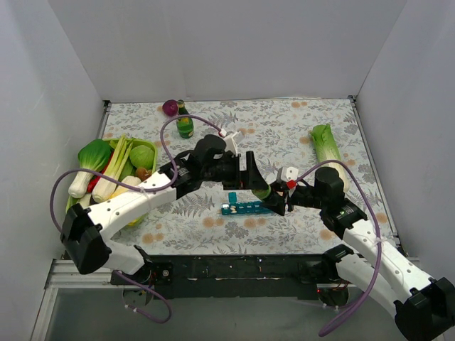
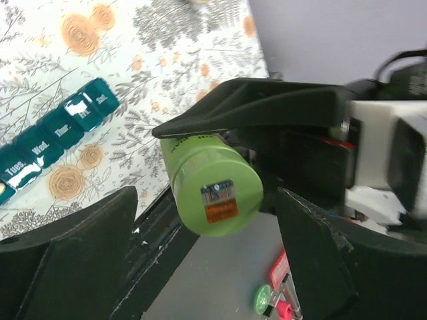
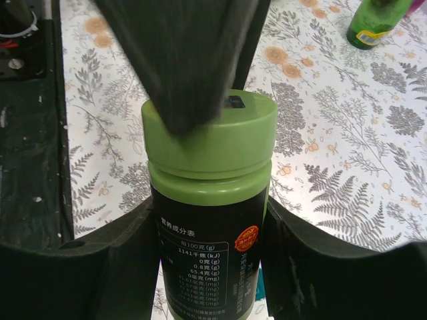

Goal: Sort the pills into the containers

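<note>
The pill organiser (image 1: 244, 208) lies at 6 o'clock from the centre of the table (image 1: 306, 121), with the pill jar (image 1: 260, 190) near its right end. The basket (image 1: 139, 141) stands at 9 o'clock, the glass bottle (image 1: 185, 126) at 11 o'clock with a round bulb (image 1: 170, 107) just behind it, and a leafy stalk (image 1: 328, 145) at 2 o'clock.

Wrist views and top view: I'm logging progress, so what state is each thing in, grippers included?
Green pill bottle: cap on, held tilted.
Pill organiser: left end lid open, other visible lids shut.
Right gripper: shut on that bottle's body.
Left gripper: open, either side of the cap.
Dark green bottle: upright.
</note>
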### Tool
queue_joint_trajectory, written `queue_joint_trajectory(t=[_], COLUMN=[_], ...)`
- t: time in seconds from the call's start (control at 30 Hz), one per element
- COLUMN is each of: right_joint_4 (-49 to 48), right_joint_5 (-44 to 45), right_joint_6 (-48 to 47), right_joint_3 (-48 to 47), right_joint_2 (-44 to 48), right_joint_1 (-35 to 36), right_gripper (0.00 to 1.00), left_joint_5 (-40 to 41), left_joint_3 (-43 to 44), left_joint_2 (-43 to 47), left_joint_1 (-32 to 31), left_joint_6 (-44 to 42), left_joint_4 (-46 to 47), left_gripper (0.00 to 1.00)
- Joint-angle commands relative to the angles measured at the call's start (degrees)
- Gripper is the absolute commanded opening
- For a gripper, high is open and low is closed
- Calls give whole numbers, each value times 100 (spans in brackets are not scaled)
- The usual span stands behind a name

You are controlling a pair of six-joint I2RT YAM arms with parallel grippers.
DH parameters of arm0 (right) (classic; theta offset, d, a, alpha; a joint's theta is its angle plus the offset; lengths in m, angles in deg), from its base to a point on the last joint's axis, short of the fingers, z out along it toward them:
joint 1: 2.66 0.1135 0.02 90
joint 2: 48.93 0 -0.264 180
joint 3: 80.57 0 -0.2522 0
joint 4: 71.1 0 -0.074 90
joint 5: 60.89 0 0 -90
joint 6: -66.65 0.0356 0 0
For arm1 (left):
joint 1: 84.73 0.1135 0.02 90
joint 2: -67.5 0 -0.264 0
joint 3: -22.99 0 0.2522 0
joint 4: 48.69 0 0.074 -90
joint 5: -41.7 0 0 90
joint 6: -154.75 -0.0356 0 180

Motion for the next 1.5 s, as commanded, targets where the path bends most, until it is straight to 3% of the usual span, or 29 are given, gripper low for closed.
queue_joint_trajectory(t=[0.0, 0.6, 0.7, 0.87, 1.03, 1.23, 1.33, 1.47], right_joint_4=[127, 39, 39, -13, -153, -636, -1006, -1016], right_joint_5=[218, 342, 368, 333, 8, -931, -1248, -1188], right_joint_6=[-503, -380, -354, -152, 269, 1199, 1632, 1747], right_joint_3=[-363, -231, -205, -179, -161, -29, 102, 173], right_joint_2=[22, 13, 4, 4, 22, 74, 101, 188], right_joint_1=[-6, -5, -14, -6, -32, -41, -41, -41], right_gripper=[1, 1, 1, 1, 1, 1, 1, 1], left_joint_5=[1183, 1360, 1185, 790, 157, -1493, -1883, -1857], left_joint_3=[657, 957, 1009, 1018, 808, 719, 596, 693], left_joint_2=[-241, -540, -593, -655, -506, -357, -207, -189], left_joint_1=[-411, -569, -595, -595, -595, -587, -543, -210], left_joint_6=[309, 36, -43, -358, -1517, -3799, -4706, -4659], left_joint_4=[-602, -1015, -1015, -1006, -945, -1523, -1770, -1745], left_gripper=[82, 68, 62, 33, 27, 28, 31, 54])
